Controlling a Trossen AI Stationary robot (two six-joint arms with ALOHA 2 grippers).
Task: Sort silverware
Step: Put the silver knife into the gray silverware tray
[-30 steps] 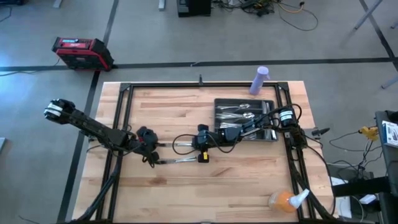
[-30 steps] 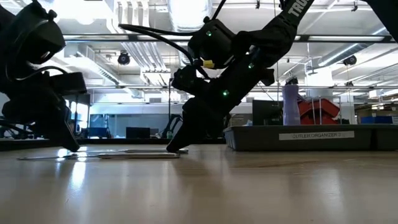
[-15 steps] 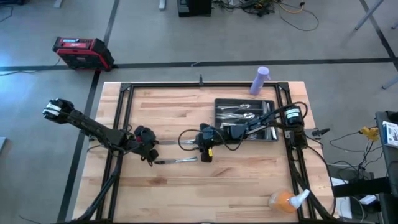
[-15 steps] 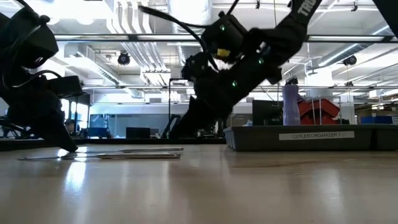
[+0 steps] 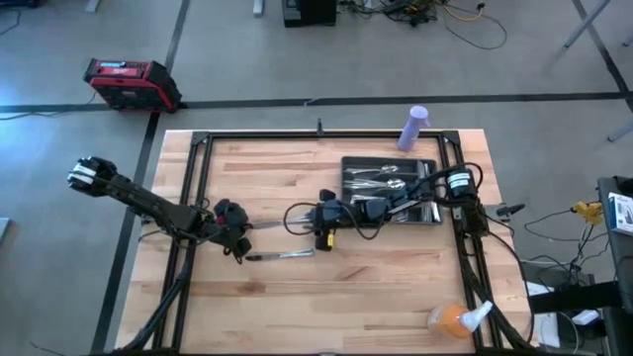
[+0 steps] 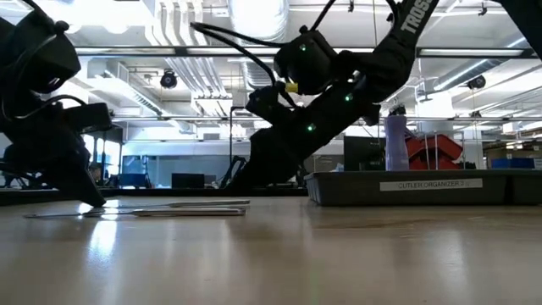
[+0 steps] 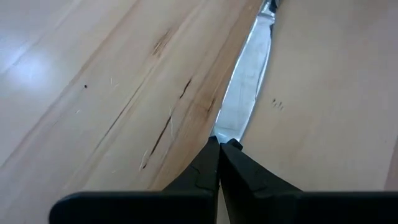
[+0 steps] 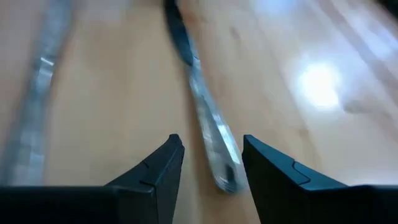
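Two pieces of silverware lie flat on the wooden table. The nearer one is a knife (image 5: pixel 282 255) (image 7: pixel 249 81), and my left gripper (image 5: pixel 240 253) (image 7: pixel 221 144) stands shut at its left end. The farther piece (image 5: pixel 269 226) (image 8: pixel 208 124) runs between the fingers of my right gripper (image 5: pixel 309 223) (image 8: pixel 212 142). That gripper is open, hovers just above the piece and touches nothing. More silverware (image 5: pixel 381 178) lies in the dark tray (image 5: pixel 435 213). My left gripper sets its shut fingertips (image 7: pixel 214 152) on the end of the knife's blade (image 7: pixel 233 127), slanting down from the table's left. The knife lies flat on the wood, pointing away from the fingers. I cannot tell whether the blade's end is pinched between the tips.
A purple bottle (image 5: pixel 412 127) stands at the far edge behind the tray. An orange spray bottle (image 5: pixel 455 318) lies at the near right corner. A black frame (image 5: pixel 198 148) runs around the table top. Bare wood spreads across the near half.
My right gripper has risen off the table and gone toward the far edge, from over the nearer knife to over the farther piece. Both pieces lie where they were.
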